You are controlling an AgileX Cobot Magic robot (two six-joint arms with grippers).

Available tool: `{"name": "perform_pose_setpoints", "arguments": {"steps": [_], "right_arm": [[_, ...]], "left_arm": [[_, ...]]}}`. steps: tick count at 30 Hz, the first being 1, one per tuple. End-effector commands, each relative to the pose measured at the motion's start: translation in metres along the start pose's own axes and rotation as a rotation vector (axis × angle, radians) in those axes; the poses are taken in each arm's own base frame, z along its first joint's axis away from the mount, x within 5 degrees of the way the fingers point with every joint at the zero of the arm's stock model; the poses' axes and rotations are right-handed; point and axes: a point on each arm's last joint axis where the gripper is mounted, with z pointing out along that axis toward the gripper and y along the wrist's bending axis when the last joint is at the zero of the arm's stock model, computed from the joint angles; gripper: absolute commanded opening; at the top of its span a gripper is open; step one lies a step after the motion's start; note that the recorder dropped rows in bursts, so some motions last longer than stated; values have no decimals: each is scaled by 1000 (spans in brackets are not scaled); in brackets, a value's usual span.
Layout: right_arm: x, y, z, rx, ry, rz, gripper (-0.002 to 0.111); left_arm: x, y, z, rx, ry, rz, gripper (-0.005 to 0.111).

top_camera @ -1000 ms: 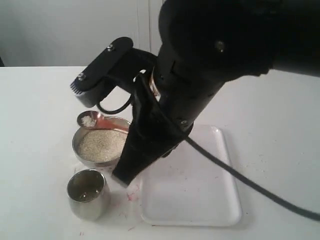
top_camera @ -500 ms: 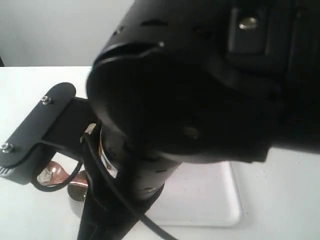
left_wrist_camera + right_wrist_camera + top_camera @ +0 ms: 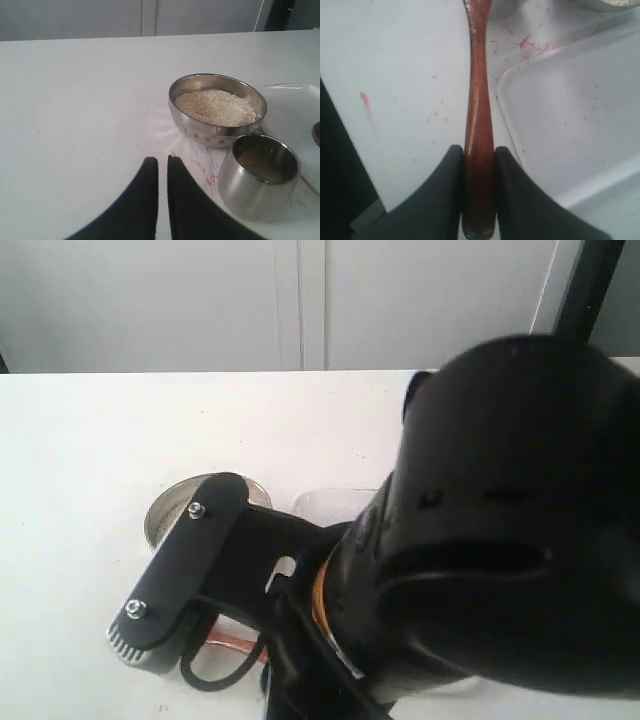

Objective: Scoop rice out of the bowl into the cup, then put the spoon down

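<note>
The steel bowl (image 3: pixel 200 131) holds a mound of off-white rice (image 3: pixel 216 106). The smaller steel cup (image 3: pixel 250 187) stands right beside it, nearer my left gripper (image 3: pixel 162 161), which is slightly open with nothing between its fingers. My right gripper (image 3: pixel 479 150) is shut on the reddish-brown spoon (image 3: pixel 478 95) at the end of its long handle. The scoop runs out of the right wrist view. In the exterior view the right arm (image 3: pixel 500 540) hides the cup and most of the spoon. Only part of the bowl's rim (image 3: pixel 170 508) shows there.
A white tray (image 3: pixel 570 115) lies beside the spoon handle, and its corner (image 3: pixel 295 97) sits behind the bowl and cup. Red marks (image 3: pixel 530 45) stain the white tabletop (image 3: pixel 75 100) near the vessels.
The right arm has swung down and toward the camera with the spoon, from over the bowl toward the cup. It now covers the cup and tray in the exterior view.
</note>
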Motion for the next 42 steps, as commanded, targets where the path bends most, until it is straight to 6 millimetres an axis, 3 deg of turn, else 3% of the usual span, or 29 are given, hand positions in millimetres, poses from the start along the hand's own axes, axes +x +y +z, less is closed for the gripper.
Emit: {"name": "perform_pose_setpoints", "arguments": {"steps": [1,17,24,42], "right_arm": [[2,-1,9,40,-76,16,0],[4,-8,54,228,-20,-141,0],[11,-9,61,259,-10,-165,0],[8,-18,58,367,-10,-319,0]], "left_arm": [[-2,-1,0,9,-8,-6,14],[-2,-1,0,9,-8,-6,14],[-2,-1,0,9,-8,-6,14],[-2,-1,0,9,-8,-6,14]]}}
